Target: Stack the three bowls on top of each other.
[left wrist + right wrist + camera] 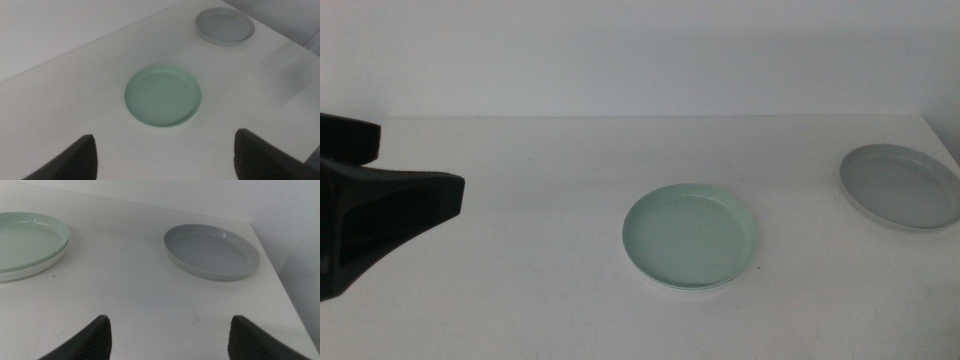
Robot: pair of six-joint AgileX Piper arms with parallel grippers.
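Stacking looks part done, with the mint bowl (690, 237) nested on a white bowl (30, 271) mid-worktop, so the right gripper (170, 335), jaws apart, should straddle the rim of the grey bowl (900, 186) at the right edge; the left gripper (165, 155) waits, jaws apart.

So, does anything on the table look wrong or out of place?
Nothing is tipped, spilled or broken. The mint green bowl seems to have a white bowl beneath it. The grey bowl sits close to the table's right edge, flat and fully supported.
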